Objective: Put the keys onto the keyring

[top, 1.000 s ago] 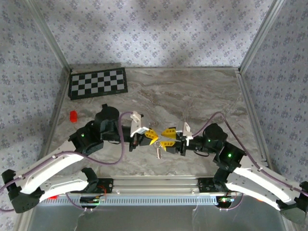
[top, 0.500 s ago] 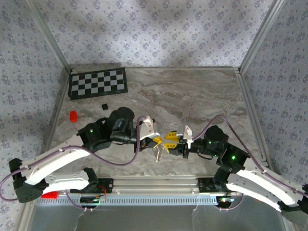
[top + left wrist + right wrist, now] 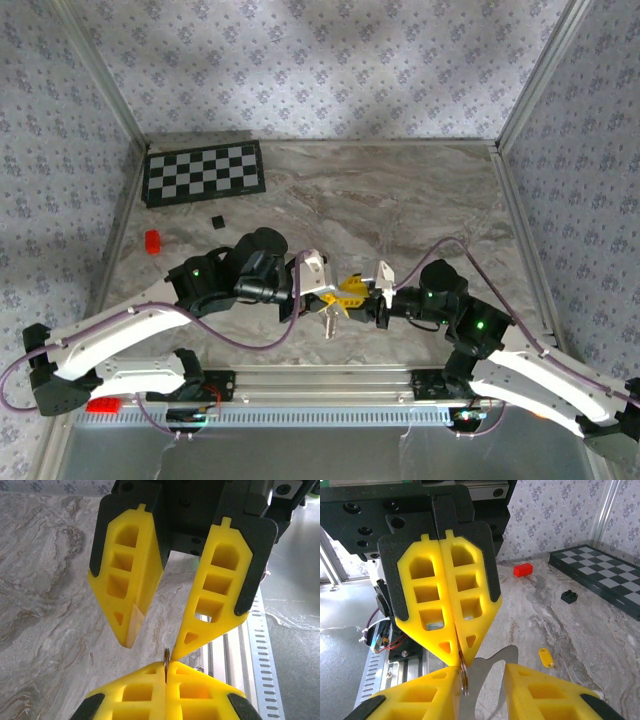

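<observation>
one keyring (image 3: 165,656) upright, edge-on

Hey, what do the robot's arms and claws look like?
The left arm and right arm have white shells, black joints, a small green light each, and a purple cable looping alongside. The left claw and right claw have yellow wedge-shaped fingers with rectangular cut-outs, backed by black plates.

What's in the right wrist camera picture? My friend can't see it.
The left tool, yellow fingers shut, pinches a thin silver keyring just above the right tool, whose parted fingers have a silver key between them. Behind, on the marble table, lie a yellow-headed key, red block, black cube and checkerboard.
</observation>
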`<state>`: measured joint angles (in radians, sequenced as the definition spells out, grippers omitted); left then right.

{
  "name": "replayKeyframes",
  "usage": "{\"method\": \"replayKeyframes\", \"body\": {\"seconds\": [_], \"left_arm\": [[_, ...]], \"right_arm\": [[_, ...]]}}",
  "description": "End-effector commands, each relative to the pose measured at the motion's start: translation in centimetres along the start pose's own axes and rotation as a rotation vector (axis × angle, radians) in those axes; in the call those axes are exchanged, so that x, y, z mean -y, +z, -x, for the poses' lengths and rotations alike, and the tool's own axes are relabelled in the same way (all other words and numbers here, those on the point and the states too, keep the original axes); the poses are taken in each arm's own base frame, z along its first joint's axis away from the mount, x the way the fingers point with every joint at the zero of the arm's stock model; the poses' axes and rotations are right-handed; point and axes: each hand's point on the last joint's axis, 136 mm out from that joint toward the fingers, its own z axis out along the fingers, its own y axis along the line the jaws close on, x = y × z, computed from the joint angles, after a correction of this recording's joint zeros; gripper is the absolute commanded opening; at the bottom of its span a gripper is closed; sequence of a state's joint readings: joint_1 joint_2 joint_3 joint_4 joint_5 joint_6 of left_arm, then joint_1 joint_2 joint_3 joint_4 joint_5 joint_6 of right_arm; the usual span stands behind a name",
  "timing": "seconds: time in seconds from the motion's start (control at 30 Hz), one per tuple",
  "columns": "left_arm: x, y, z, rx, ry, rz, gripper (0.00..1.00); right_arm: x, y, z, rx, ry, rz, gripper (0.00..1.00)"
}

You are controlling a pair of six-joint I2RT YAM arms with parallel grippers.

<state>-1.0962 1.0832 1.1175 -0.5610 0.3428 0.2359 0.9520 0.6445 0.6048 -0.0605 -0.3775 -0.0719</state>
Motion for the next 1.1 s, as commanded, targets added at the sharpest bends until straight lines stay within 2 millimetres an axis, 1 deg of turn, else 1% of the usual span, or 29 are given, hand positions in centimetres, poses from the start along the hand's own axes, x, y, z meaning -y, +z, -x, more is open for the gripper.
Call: {"method": "replayKeyframes", "body": {"seconds": [0.0,0.17,0.53,0.8,0.97,1.07], "left_arm": [[-0.1,-0.8,2.0,0.035,0.054,0.02,0.0],[-0.1,-0.5,1.9,0.015,0.087,0.028,0.0],[-0.4,-0.6,2.1,0.011,0.124,0.043,0.0],[-0.4,-0.5,2.1,0.006,0.13,0.042,0.0],[-0.3,-0.5,2.0,-0.001,0.129,0.035,0.0],[-0.3,-0.5,2.0,-0.003,0.127,0.033,0.0]], "right_arm": [[-0.1,-0.1,0.6,0.004,-0.017,0.002,0.29],[-0.2,0.1,0.3,-0.01,-0.016,0.01,0.27],[-0.5,0.3,-0.1,-0.021,-0.019,0.029,0.23],[-1.1,0.2,0.8,0.021,-0.019,0.063,0.19],[-1.0,0.3,1.0,0.037,-0.014,0.06,0.15],[-1.0,0.4,0.9,0.033,-0.006,0.059,0.08]]}}
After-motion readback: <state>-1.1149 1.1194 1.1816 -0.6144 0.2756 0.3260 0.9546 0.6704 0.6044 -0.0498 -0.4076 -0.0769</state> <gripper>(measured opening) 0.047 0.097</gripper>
